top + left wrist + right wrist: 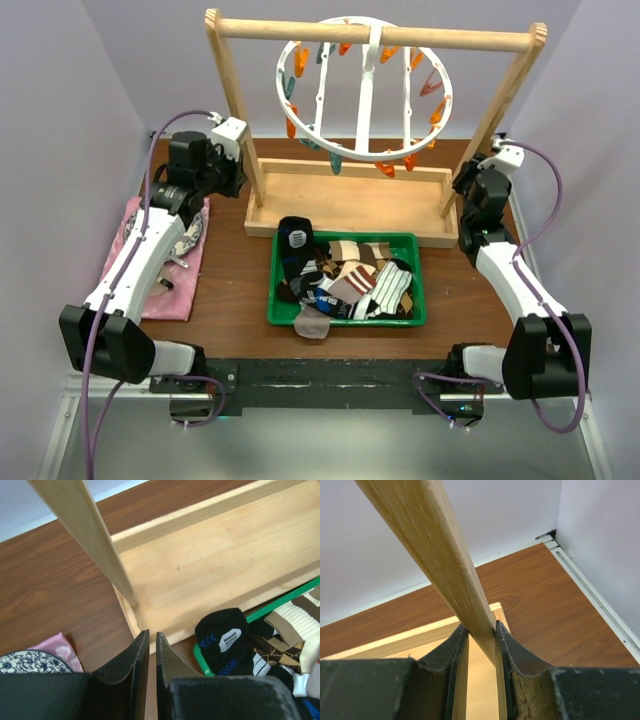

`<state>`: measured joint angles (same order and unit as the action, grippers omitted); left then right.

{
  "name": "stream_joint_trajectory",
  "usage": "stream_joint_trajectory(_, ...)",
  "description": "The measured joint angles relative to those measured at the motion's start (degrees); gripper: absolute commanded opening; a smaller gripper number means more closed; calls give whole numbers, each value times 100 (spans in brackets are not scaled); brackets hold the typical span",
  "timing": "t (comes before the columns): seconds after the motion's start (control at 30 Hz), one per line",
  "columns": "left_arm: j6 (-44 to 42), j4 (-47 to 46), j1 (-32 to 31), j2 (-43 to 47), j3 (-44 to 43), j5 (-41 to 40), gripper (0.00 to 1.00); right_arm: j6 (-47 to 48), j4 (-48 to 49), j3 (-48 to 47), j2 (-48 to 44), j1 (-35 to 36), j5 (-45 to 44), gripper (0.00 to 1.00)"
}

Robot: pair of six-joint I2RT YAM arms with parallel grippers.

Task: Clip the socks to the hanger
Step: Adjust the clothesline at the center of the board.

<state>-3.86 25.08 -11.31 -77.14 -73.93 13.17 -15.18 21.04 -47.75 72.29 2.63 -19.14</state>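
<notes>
The hanger (pixel 365 105), a white ring with orange and teal pegs, hangs from the wooden frame's round bar (pixel 375 35). The socks (pixel 350 280) lie heaped in a green tray (pixel 345 322). A black sock with blue marks (pixel 225 640) hangs over the tray's back left corner. My left gripper (pixel 152 635) is beside the frame's left post (pixel 90 535), near the base; its jaws are almost together with nothing between them. My right gripper (pixel 480 627) is shut on the frame's right post (pixel 435 545), which passes between both fingers.
The frame's flat wooden base (pixel 350 200) lies behind the tray. A pink cloth (pixel 150 260) with a blue-and-white patterned piece (pixel 30 661) on it lies at the left under my left arm. White walls close in the back and both sides.
</notes>
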Motion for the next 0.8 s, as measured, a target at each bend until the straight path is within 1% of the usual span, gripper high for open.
stream_joint_trajectory(0.1,20,94,-2,26,50,17,13,-42,-2,199,-229,46,-94,12)
stream_joint_trajectory(0.2,28,142,-2,101,57,42,13,-66,-15,256,-302,72,-142,16)
stream_joint_trajectory(0.23,35,144,-2,138,57,55,15,-68,-4,249,-286,74,-149,20)
stream_joint_trajectory(0.27,44,144,-2,181,57,61,22,-70,-17,227,-264,74,-151,21)
stream_joint_trajectory(0.3,50,138,-2,227,57,66,44,-72,-59,179,-243,76,-157,24)
stream_joint_trajectory(0.33,90,122,-2,284,57,72,56,-83,-98,125,-199,76,-177,29)
stream_joint_trajectory(0.37,101,103,-2,330,55,76,66,-90,-140,68,-151,79,-195,40)
stream_joint_trajectory(0.4,109,74,-2,367,55,74,76,-107,-195,-4,-105,79,-212,45)
stream_joint_trajectory(0.43,160,50,-2,391,39,61,79,-168,-245,-63,-63,79,-225,48)
stream_joint_trajectory(0.47,179,2,-2,398,13,42,85,-258,-358,-151,2,79,-201,52)
stream_joint_trajectory(0.57,260,-214,0,330,-81,-90,89,-398,-638,-293,219,105,-181,56)
stream_joint_trajectory(0.8,387,-1097,70,-236,-424,-186,87,-452,-944,-439,264,111,-175,56)
